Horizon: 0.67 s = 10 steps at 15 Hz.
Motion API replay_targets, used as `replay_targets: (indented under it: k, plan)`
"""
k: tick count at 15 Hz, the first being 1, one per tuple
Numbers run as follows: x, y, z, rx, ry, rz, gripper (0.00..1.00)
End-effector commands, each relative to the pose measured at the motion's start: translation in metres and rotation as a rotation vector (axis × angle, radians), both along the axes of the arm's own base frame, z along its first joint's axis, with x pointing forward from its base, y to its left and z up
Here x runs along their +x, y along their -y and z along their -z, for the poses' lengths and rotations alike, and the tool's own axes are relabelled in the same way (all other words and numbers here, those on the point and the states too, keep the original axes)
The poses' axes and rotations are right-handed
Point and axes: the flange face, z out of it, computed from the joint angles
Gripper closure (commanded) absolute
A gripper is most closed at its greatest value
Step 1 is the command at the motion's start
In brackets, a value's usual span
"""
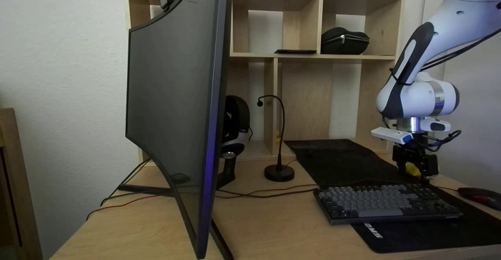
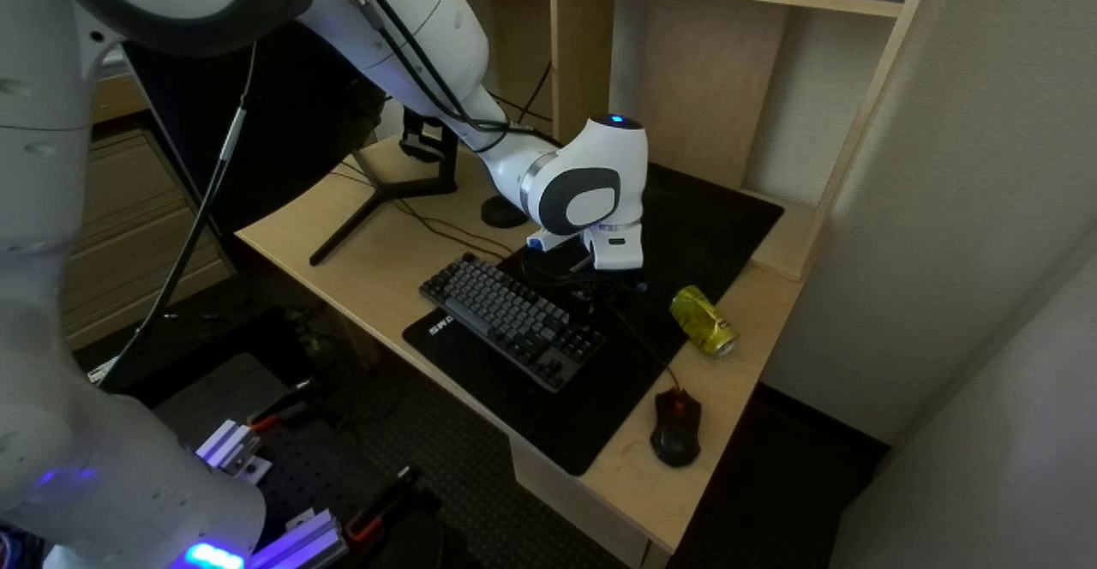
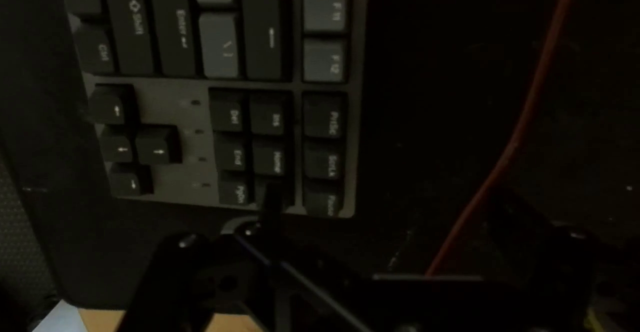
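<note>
Alignment step, judging by posture: gripper point(image 3: 386, 197) low near the navigation-key end of the keyboard point(image 2: 514, 320), itself mostly on black mat point(image 2: 707, 213); fingers apart, nothing held, one tip overlapping the keyboard's edge in the wrist view, contact impossible to tell. Seems to call next for a slow, precise move, minding the red cable point(image 3: 515, 144) seen between the fingers. Note yellow can point(image 2: 703, 320) on its side at the mat's edge, apart from the gripper.
</note>
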Motion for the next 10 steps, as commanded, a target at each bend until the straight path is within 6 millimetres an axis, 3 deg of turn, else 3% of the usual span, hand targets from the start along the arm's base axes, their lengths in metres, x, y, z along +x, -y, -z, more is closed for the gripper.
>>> replay_targets:
  k: [1, 10]
  plan:
    - [0.0025, 0.0002, 0.0010, 0.000, 0.013, 0.018, 0.00]
    - [0.0082, 0.0004, 0.0044, -0.020, 0.079, 0.059, 0.00]
